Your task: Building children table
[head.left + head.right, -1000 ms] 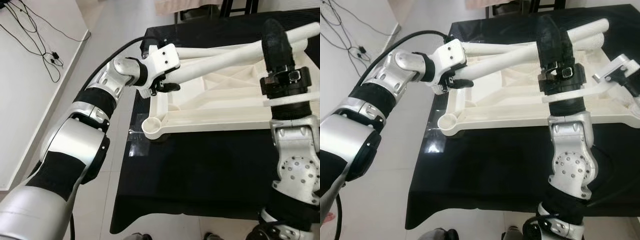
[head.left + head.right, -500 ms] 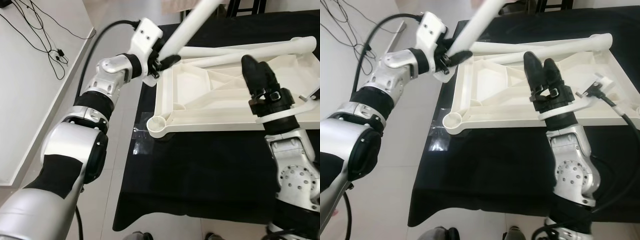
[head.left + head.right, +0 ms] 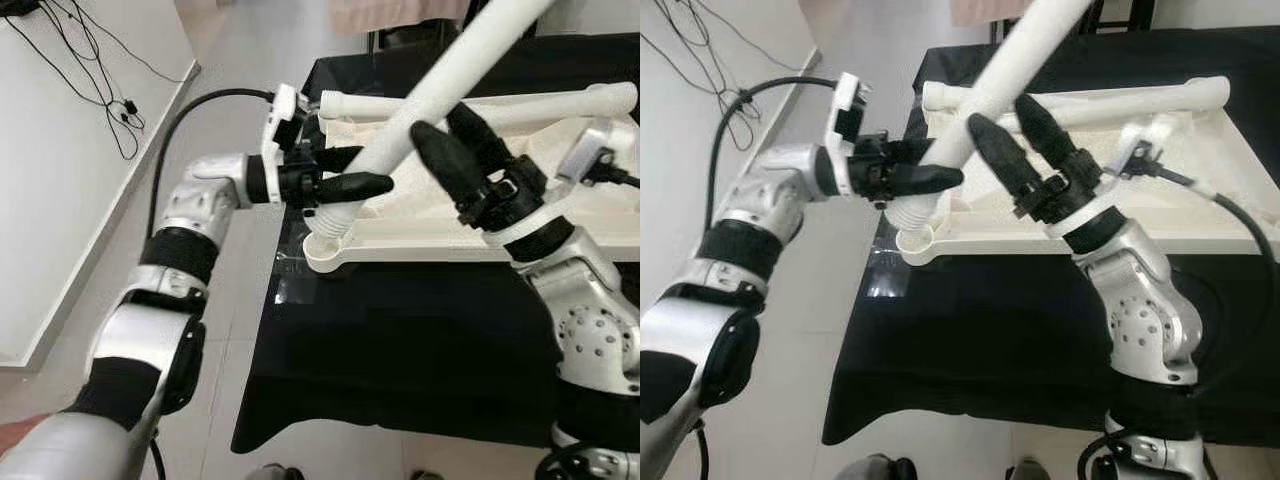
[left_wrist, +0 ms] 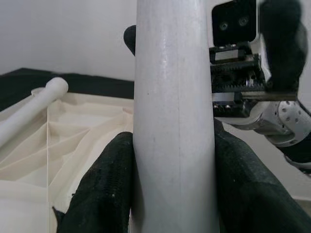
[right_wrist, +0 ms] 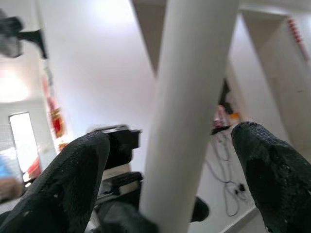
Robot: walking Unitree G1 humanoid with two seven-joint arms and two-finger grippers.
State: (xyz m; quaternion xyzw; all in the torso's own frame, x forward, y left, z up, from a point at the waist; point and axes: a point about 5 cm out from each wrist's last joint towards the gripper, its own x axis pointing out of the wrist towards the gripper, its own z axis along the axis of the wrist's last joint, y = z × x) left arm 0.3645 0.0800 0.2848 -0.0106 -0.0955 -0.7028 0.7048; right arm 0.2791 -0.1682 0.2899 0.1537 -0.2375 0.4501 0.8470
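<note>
The left gripper (image 3: 350, 172) clamps the long white plastic cylindrical table leg (image 3: 440, 85) near its ribbed lower end, held above the corner socket (image 3: 323, 248) of the upturned white tabletop (image 3: 480, 228). Leg slants up-right. The right gripper (image 3: 452, 140) straddles it, fingers (image 5: 73, 187) apart.

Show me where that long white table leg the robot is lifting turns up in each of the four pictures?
Left eye view: table leg slants from above the corner socket up toward the top.
Right eye view: leg, same slant.
Left wrist view: leg upright, clamped between black fingers.
Right wrist view: leg between spread fingers.
Shared landmark: the left end effector.
</note>
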